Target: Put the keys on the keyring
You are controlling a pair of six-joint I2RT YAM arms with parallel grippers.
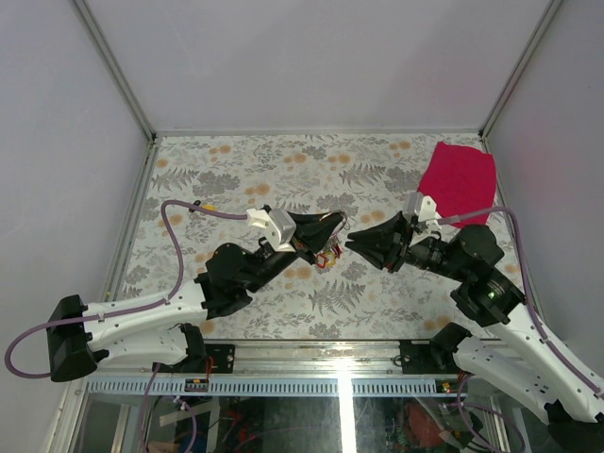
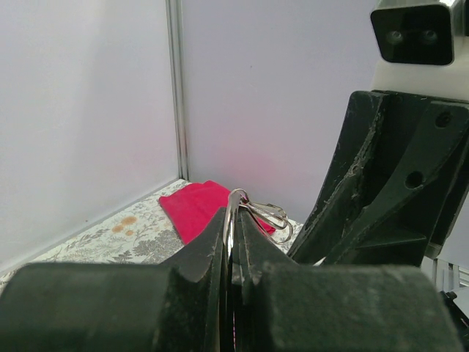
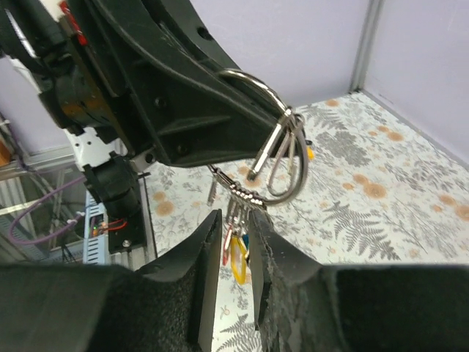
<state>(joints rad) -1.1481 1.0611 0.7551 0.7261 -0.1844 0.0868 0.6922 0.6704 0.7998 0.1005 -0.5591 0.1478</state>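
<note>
Left gripper (image 2: pixel 233 227) clamped on keyring (image 3: pixel 289 158) above table (image 1: pixel 236 160) middle, keys (image 3: pixel 236 246) dangling just ahead of right gripper (image 3: pixel 236 220) jaws, narrowly apart; risk: an off-centre close could swing the keys aside or tug the ring free.

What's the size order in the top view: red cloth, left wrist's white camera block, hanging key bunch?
1. red fabric cloth
2. white plastic camera block
3. bunch of coloured-head metal keys, smallest despite hanging raised

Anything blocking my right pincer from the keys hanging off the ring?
Nothing visible does. The keys hang free below the keyring, which the left pincer clamps. They sit straight ahead of the right pincer's open gap.
</note>
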